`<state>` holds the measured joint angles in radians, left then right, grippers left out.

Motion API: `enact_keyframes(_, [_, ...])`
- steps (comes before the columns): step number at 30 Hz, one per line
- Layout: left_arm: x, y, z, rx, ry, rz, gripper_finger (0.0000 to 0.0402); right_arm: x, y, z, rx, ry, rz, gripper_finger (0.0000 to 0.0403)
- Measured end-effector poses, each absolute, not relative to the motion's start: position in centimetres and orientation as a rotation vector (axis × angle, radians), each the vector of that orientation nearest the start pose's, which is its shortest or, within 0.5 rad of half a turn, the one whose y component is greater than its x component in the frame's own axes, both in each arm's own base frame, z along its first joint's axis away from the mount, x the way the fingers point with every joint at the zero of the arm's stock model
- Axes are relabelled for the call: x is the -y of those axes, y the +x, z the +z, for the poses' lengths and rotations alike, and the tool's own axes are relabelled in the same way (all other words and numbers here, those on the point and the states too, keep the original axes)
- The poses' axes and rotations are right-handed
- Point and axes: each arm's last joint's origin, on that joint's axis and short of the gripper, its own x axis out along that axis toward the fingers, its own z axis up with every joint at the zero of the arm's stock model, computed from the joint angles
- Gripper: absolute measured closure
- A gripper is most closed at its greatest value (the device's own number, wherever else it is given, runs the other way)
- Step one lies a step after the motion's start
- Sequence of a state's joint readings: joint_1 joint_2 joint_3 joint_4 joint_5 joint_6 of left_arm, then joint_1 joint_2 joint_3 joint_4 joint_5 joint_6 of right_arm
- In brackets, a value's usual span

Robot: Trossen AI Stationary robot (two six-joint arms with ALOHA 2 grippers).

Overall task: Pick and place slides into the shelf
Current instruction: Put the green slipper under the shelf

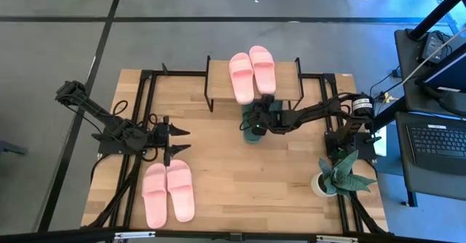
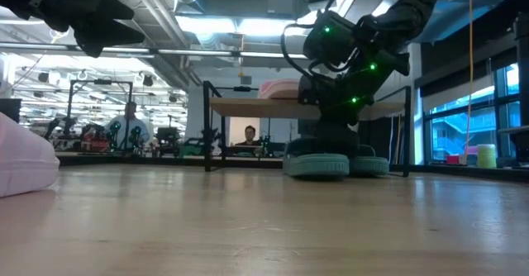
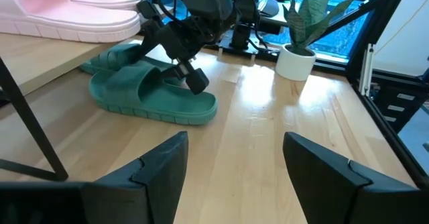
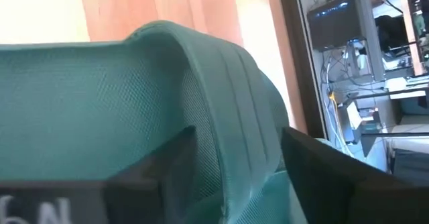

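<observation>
A dark green pair of slides [image 1: 253, 132] lies soles down on the table at the front of the shelf [image 1: 287, 76], partly under its top board. One light pink pair [image 1: 251, 72] lies on the shelf's top board. Another pink pair [image 1: 167, 192] lies on the table near the left front. My right gripper [image 1: 256, 121] is low over the green pair, open, with a finger on each side of one slide's strap [image 4: 228, 117]. My left gripper [image 1: 182, 140] is open and empty above the table, between the shelf and the near pink pair. My right gripper is open astride the side edge of a green slide's strap [image 4: 234, 157], coming slanting down from the table's right. Whether a finger touches the strap I cannot tell. The slide lies flat on the table [image 3: 154, 96].
A potted plant [image 1: 338, 174] stands at the table's right front. Black frame rails [image 1: 145, 105] run along the table's left and right sides. Bare tabletop [image 1: 255, 185] lies between the near pink pair and the plant. People show in the room behind in the low view [image 2: 131, 127].
</observation>
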<state>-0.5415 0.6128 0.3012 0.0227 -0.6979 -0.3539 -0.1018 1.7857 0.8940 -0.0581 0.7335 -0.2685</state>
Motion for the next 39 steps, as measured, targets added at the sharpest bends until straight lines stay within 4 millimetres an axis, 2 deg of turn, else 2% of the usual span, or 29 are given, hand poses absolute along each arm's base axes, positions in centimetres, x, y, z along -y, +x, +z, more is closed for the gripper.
enact_keyframes(4, [5.7, 13.1, 21.2, -0.204, -0.186, 0.195, 0.0166, 4.9, 32.7, 13.8, -1.024, -0.517, -0.635, 0.0154])
enact_keyframes(8, [5.7, 13.1, 21.2, -0.205, -0.186, 0.194, 0.0166, 4.2, 33.2, 14.4, -1.007, -0.495, -0.631, 0.0136])
enact_keyframes(15, [5.7, 13.1, 21.1, -0.216, -0.179, 0.195, 0.0166, 2.2, 33.9, 15.9, -1.035, -0.421, -0.642, 0.0135])
enact_keyframes(21, [5.7, 13.1, 21.0, -0.218, -0.177, 0.193, 0.0166, -0.5, 33.8, 17.7, -1.100, -0.342, -0.651, 0.0135])
enact_keyframes(25, [5.7, 13.1, 21.0, -0.218, -0.178, 0.193, 0.0166, -2.7, 34.2, 19.2, -1.124, -0.283, -0.534, 0.0135])
enact_keyframes(29, [5.7, 13.1, 21.0, -0.218, -0.185, 0.194, 0.0166, -4.5, 34.6, 20.7, -1.140, -0.411, -0.413, 0.0135])
enact_keyframes(31, [5.7, 13.1, 21.0, -0.217, -0.186, 0.194, 0.0166, -5.3, 34.6, 20.9, -1.127, -0.386, -0.389, 0.0135])
enact_keyframes(33, [5.7, 13.1, 21.0, -0.217, -0.186, 0.194, 0.0166, -5.9, 34.6, 20.8, -1.154, -0.324, -0.250, 0.0135])
enact_keyframes(36, [5.7, 13.1, 21.0, -0.217, -0.186, 0.194, 0.0166, -6.1, 35.1, 20.6, -1.170, -0.097, 0.039, 0.0135])
enact_keyframes(39, [5.7, 13.1, 21.0, -0.219, -0.186, 0.189, 0.0166, -5.3, 35.3, 20.2, -1.163, 0.030, 0.162, 0.0135])
